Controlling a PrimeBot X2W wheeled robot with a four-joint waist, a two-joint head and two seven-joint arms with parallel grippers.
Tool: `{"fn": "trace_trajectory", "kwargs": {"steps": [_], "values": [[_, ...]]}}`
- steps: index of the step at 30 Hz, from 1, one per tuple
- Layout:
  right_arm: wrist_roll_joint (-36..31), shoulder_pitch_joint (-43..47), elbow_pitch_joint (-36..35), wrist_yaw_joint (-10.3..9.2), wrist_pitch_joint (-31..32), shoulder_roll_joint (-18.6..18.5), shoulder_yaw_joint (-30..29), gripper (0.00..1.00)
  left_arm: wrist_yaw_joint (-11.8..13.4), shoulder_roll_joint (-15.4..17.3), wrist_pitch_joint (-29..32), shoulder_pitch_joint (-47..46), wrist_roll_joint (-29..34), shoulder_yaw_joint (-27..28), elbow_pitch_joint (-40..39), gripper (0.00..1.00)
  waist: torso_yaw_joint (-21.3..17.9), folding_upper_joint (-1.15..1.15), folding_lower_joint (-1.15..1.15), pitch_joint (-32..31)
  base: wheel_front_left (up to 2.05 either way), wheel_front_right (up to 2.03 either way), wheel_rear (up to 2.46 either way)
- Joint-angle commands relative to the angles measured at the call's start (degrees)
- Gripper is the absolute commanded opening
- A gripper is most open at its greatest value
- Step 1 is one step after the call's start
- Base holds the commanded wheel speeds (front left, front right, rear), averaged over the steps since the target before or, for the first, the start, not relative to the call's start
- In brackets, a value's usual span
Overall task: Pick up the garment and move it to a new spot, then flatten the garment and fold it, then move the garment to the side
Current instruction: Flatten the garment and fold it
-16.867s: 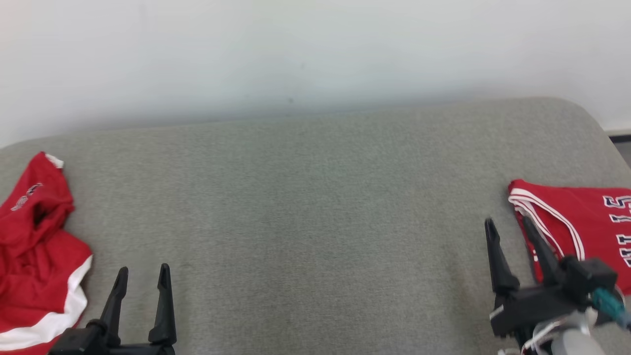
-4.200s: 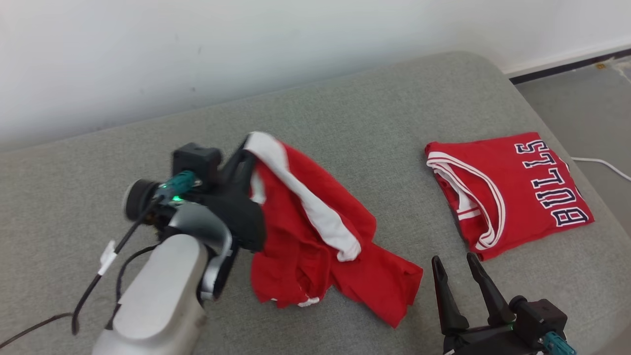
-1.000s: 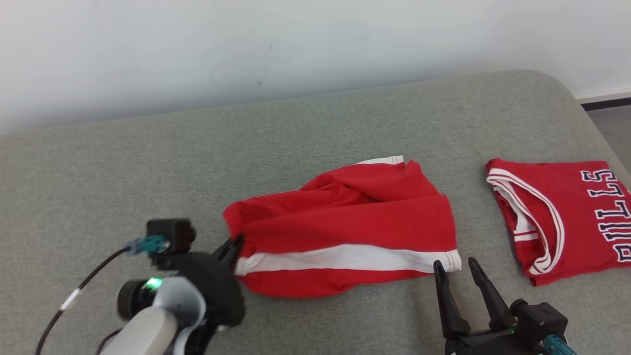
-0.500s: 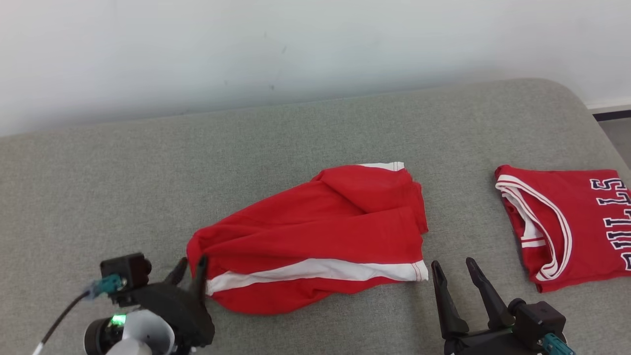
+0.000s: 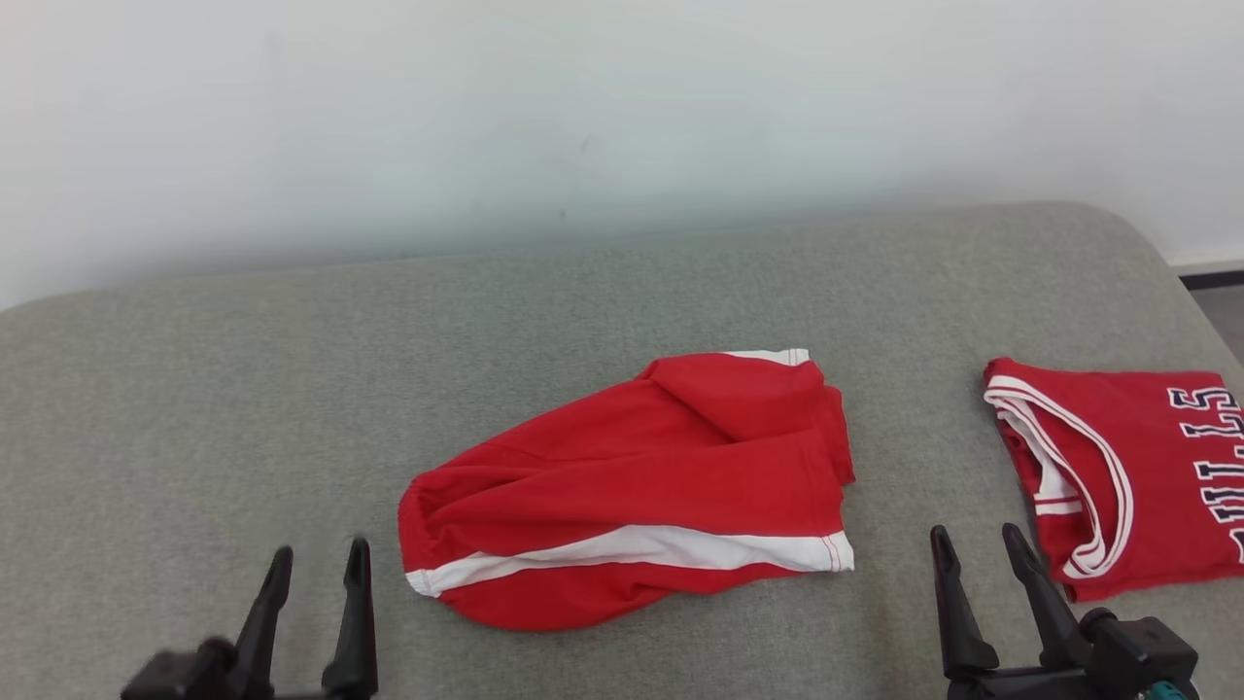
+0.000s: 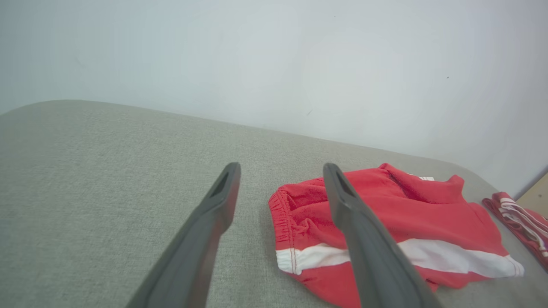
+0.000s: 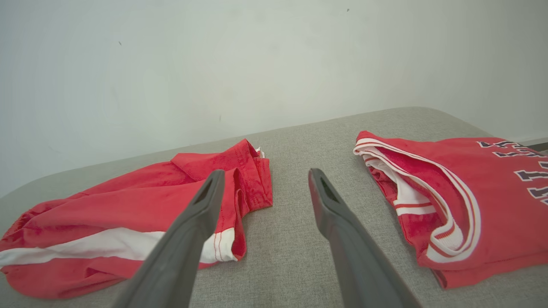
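Garment (image 5: 632,496) lies rumpled on the cushion (image 5: 583,311), with its long axis left to right. Just beside its left, waistband end stands the left gripper (image 5: 319,559), open and empty, a little the nearer. Near its right, hem end stands the right gripper (image 5: 975,535), also open and empty, with the jersey (image 5: 1137,467) further right.
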Motion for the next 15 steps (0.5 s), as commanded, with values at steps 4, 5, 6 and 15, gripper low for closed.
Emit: {"fn": "trace_trajectory", "kwargs": {"steps": [4,5,6,15], "values": [[-0.75,1.46,-0.3,-0.13,0.09,-0.74,-0.83,1.0,-4.47,-4.29,0.01,4.98,8.25,6.29,-2.43,1.0,2.0,0.0,0.0,-1.99,0.0,0.0,0.0],[-0.84,1.53,-0.27,-0.13,0.14,-0.77,-0.87,1.0,-5.36,-5.12,0.01,6.11,10.25,7.61,-2.5,1.0,2.22,0.0,0.0,-2.21,0.0,0.0,0.0],[-0.96,1.65,-0.24,-0.13,0.17,-0.77,-0.89,1.0,-6.38,-6.0,0.01,6.94,11.85,8.76,-2.47,1.0,2.42,0.0,0.0,-2.47,0.0,0.0,0.0],[-1.33,2.98,1.79,-0.13,-0.27,-1.03,-0.77,1.0,-11.27,-10.48,0.0,9.57,19.47,15.71,-0.76,1.0,3.51,0.0,0.0,-3.71,0.0,0.0,0.0]]}}
